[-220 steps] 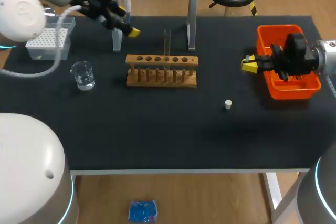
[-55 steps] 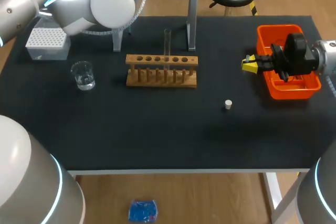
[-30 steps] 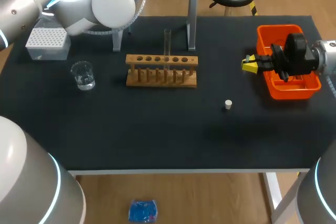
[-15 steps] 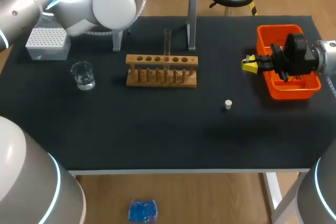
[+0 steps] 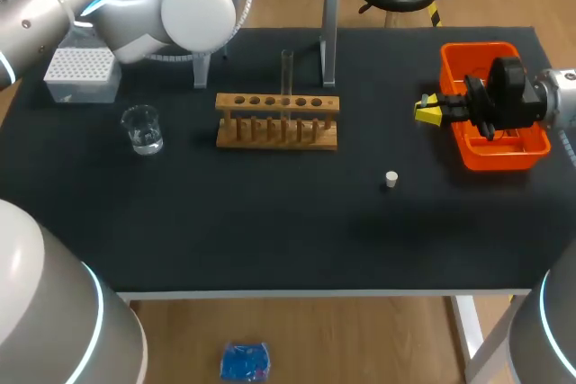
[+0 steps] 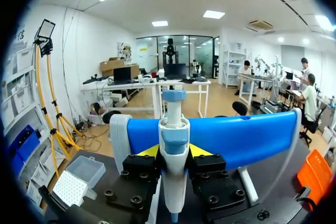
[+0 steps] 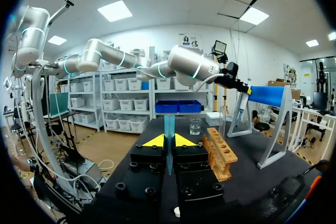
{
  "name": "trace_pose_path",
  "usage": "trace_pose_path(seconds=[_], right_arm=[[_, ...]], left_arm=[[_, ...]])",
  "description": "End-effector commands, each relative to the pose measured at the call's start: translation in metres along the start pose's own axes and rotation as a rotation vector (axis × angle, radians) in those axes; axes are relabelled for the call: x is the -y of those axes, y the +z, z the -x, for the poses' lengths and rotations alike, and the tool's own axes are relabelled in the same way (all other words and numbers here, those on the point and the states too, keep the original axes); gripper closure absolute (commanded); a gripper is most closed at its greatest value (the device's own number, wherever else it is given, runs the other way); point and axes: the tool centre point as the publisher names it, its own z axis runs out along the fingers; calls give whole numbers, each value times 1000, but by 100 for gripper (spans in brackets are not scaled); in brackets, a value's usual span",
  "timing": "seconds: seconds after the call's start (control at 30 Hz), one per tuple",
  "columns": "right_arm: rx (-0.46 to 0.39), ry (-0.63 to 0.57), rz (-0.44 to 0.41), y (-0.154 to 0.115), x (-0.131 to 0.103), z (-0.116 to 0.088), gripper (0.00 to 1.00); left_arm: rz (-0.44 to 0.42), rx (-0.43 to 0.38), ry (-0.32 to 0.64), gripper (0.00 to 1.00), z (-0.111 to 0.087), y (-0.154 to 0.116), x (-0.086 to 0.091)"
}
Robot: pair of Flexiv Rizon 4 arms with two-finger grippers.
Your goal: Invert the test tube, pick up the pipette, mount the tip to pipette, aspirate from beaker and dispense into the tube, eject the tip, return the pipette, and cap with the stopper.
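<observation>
Pipette (image 6: 174, 150) between left jaws

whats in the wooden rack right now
One clear test tube stands upright in one hole of the wooden rack; the other holes look empty. Its lower end is hidden by the rack's top board; any liquid inside cannot be told.

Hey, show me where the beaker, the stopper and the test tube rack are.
beaker (image 5: 142, 129): head view, on its glass wall.
stopper (image 5: 391, 179): head view, on its white top.
test tube rack (image 5: 277, 109): head view, front edge of its top board.
</observation>
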Motion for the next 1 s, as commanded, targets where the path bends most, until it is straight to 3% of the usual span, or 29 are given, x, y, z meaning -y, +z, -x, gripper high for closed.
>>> trace_pose_path(seconds=[0.03,0.43,0.7,1.0], right_arm=[[2,-1,-1,0,0,-1,100],[2,-1,-1,0,0,-1,100],[2,-1,-1,0,0,-1,100],[2,-1,-1,0,0,-1,100]], left_arm=[[-2,9,2,100,1,-1,7],[-53,33,43,100,6,-8,42],[-65,33,51,100,4,-17,49],[-70,-70,72,100,6,-45,58]])
